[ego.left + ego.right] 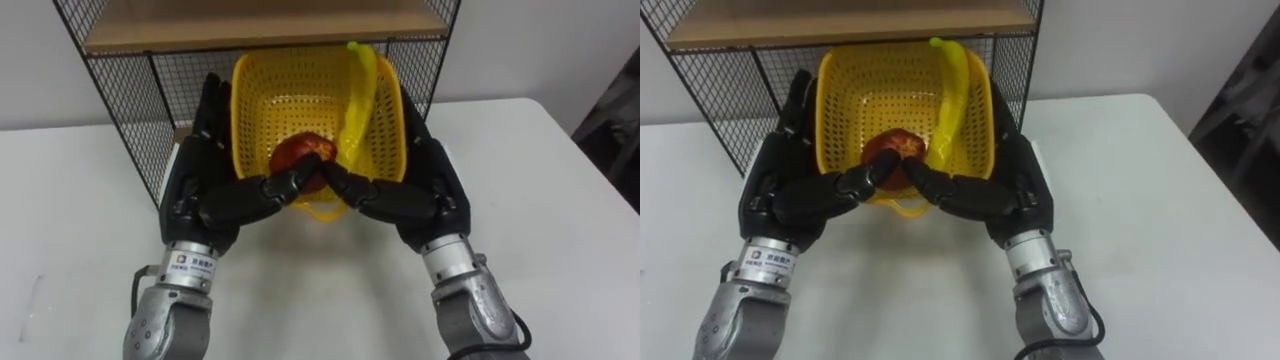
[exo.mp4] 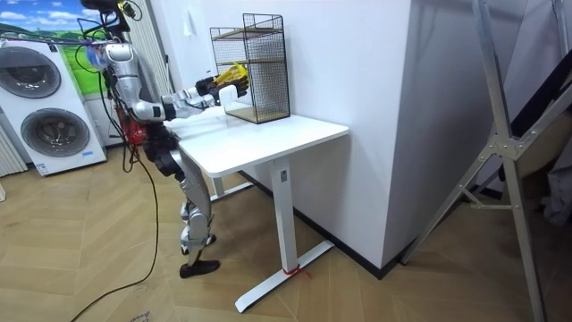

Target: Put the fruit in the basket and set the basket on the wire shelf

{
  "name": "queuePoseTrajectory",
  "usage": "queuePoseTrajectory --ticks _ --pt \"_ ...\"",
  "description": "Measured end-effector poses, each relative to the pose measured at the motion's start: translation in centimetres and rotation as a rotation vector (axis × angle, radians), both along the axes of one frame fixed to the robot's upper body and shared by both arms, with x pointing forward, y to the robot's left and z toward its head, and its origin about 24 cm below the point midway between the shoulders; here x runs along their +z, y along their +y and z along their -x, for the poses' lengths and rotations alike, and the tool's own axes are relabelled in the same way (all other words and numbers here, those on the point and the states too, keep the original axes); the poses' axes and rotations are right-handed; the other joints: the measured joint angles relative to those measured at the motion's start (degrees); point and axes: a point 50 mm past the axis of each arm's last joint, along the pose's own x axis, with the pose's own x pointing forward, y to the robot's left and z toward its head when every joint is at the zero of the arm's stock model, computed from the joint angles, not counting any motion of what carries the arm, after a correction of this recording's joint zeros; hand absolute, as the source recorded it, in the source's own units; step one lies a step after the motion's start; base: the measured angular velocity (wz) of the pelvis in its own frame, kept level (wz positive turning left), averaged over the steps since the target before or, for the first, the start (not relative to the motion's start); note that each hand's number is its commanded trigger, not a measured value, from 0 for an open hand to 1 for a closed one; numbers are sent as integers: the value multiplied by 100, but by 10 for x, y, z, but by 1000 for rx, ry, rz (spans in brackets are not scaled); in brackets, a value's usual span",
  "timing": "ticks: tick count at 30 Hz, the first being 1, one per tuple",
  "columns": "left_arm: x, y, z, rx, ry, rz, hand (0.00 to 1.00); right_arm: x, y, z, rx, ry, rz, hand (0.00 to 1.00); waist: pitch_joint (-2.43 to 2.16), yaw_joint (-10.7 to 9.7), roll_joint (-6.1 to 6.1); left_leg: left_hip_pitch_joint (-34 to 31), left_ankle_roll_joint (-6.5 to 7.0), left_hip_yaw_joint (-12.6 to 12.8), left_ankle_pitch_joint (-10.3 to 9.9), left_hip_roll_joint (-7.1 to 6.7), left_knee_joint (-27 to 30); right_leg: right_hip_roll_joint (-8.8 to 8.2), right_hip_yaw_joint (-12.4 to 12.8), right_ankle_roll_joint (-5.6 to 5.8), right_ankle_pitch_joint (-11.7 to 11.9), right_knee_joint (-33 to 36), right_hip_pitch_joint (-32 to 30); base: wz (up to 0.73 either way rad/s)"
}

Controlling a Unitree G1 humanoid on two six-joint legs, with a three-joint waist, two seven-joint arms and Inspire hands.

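Above the white table [image 1: 560,200], the yellow basket [image 1: 270,90] is held before the wire shelf [image 1: 120,110] at 12 o'clock, grasped by the left hand [image 1: 200,190] and the right hand [image 1: 425,195], thumbs curled round its near wall. The banana [image 1: 358,100], propped above the rim at 1 o'clock, could be knocked out by the shelf's board; the red fruit [image 1: 300,152] lies at 6.
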Motion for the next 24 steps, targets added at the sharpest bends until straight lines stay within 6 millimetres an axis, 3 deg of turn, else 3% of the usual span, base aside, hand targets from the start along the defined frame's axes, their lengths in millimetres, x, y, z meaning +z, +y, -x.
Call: queuePoseTrajectory --ticks 2,9,13,18,24 --pt "1 0 -1 2 -7 2 0 -2 -1 -1 -1 9 6 0 2 -12 36 38 -44 -42 63 33 -155 54 -138 -55 129 -283 121 12" --pt "2 -1 -2 20 5 6 0 -4 0 -3 2 27 -4 0 17 0 15 142 -86 -97 358 69 -698 274 -148 -70 507 -995 300 2" --pt "-3 -1 -2 22 28 -6 0 -9 0 -3 3 47 7 0 19 29 5 293 -96 -100 567 63 -1083 311 -211 -86 720 -1439 474 0" --pt "-13 -2 -2 31 76 -20 0 -19 0 -5 8 102 17 0 25 131 -19 424 -97 -101 709 32 -1341 307 -268 -98 817 -1603 604 2" --pt "-28 -2 -3 43 160 -37 0 -18 4 -21 29 118 39 0 43 157 -50 578 -118 -181 737 34 -1396 367 -287 -94 873 -1778 811 6"
